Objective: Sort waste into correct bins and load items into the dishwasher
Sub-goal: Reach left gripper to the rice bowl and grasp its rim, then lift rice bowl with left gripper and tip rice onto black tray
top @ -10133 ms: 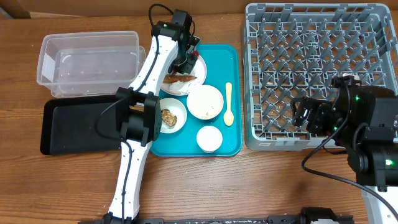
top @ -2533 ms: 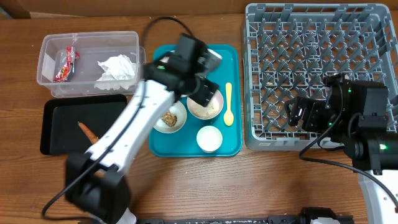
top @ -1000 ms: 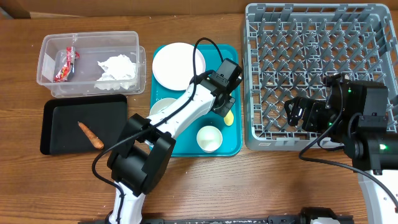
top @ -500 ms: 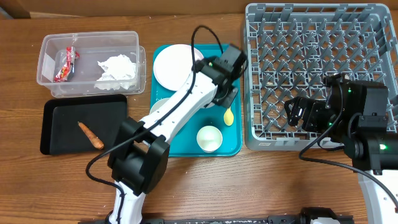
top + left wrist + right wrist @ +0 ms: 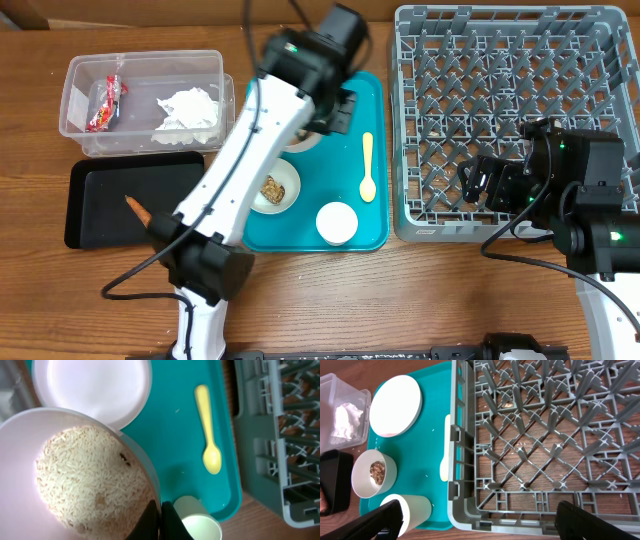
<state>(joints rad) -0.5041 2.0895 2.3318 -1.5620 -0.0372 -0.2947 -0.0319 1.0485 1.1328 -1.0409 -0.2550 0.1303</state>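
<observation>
A: Progress entry. What is already sorted?

B: The red wrapper (image 5: 105, 103) and the tissue (image 5: 190, 108) lie in the clear tub (image 5: 140, 75). The carrot stick (image 5: 135, 207) lies on the black tray (image 5: 100, 190).

A: What is left?

B: The rice (image 5: 90, 480) and the brown lump (image 5: 272, 187) are not yet binned. The dish rack (image 5: 510, 110) shows no dishes. The plate (image 5: 92, 385), second bowl (image 5: 293, 185), cup (image 5: 337, 222) and spoon (image 5: 367, 165) sit on the teal tray (image 5: 375, 100). Judged under halfway.

A: Tools?

B: The left gripper (image 5: 161, 517) pinches the rim of the rice bowl (image 5: 20, 460), which appears raised above the tray and overlaps the plate. The right gripper (image 5: 483, 186) is spread wide, holding nothing, at the rack's near edge.

A: Materials?

B: The rice is loose, dry-looking grains with a few dark flecks. The bowls and plate are smooth, pale and round. The spoon is thin yellow plastic. The rack is a grey lattice with upright pegs. The wrapper is shiny, the tissue crumpled
</observation>
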